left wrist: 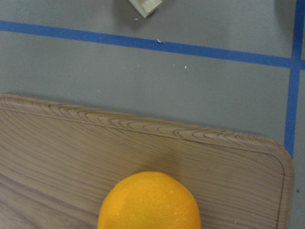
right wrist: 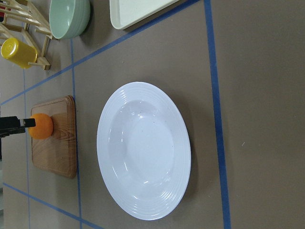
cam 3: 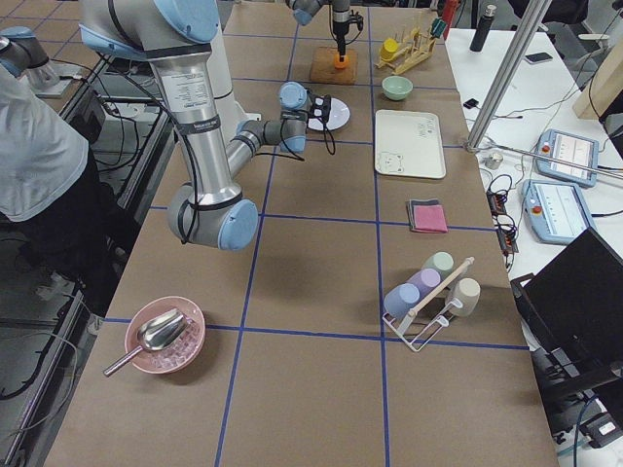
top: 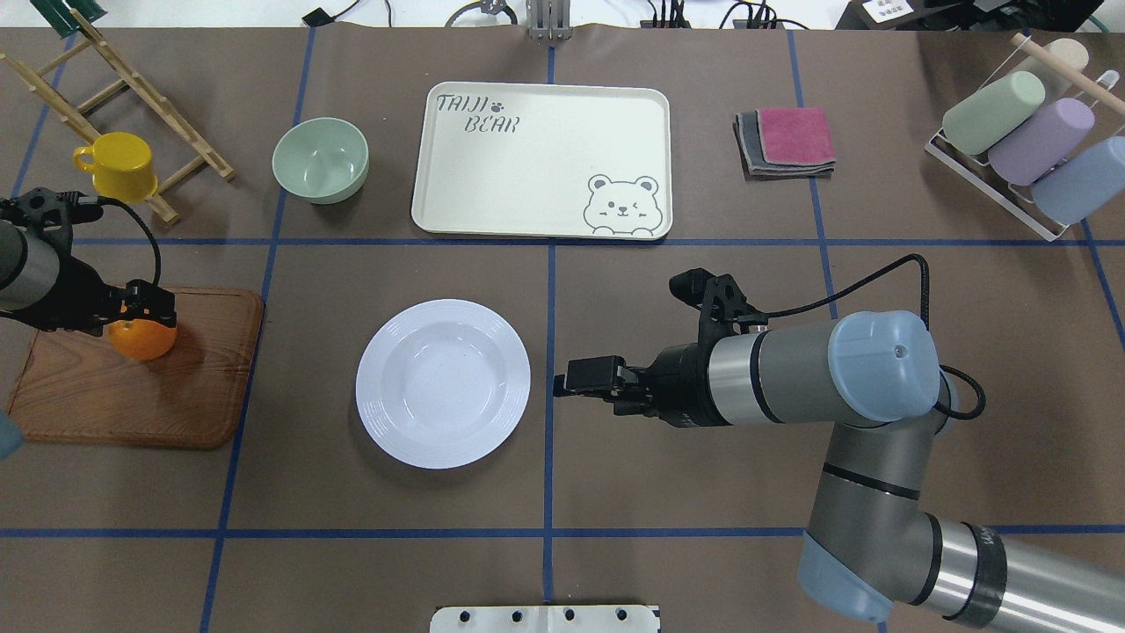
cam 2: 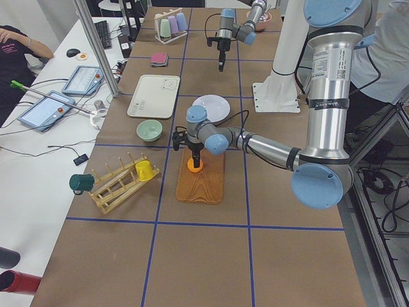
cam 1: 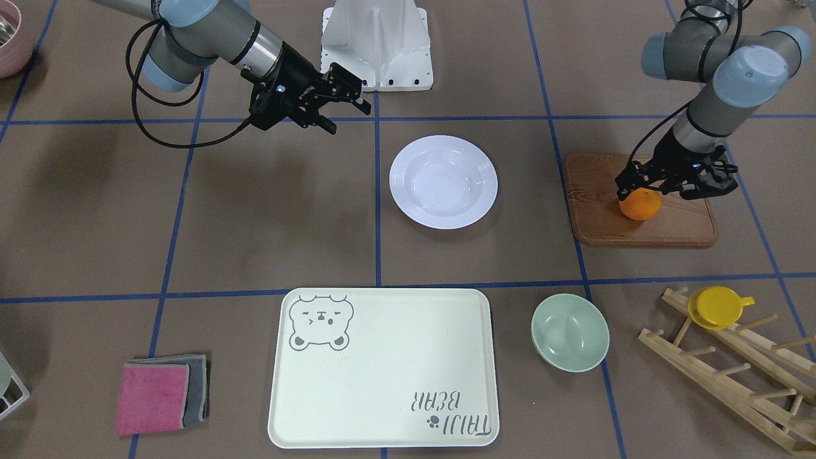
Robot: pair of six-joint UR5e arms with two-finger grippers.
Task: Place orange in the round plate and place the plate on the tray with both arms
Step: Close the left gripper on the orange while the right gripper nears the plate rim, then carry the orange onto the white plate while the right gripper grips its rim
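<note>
The orange (cam 1: 641,205) (top: 141,341) sits at the far end of a brown wooden board (cam 1: 637,223). My left gripper (cam 1: 642,190) comes down over it, its fingers wide open. The orange is not lifted off the board. In the left wrist view the orange (left wrist: 149,202) fills the bottom centre. The white round plate (cam 1: 443,182) (top: 443,382) (right wrist: 143,150) lies bare at mid-table. My right gripper (cam 1: 349,116) (top: 562,385) hovers open just off the plate's rim, holding nothing. The cream bear tray (cam 1: 382,366) (top: 527,167) lies beyond the plate.
A pale-green bowl (cam 1: 569,331) stands beside the tray. A yellow cup (cam 1: 717,307) hangs on a wooden rack (cam 1: 733,376). Folded pink and grey cloths (cam 1: 162,395) lie on the tray's other side. A wire rack of cups (top: 1028,141) fills the far right corner.
</note>
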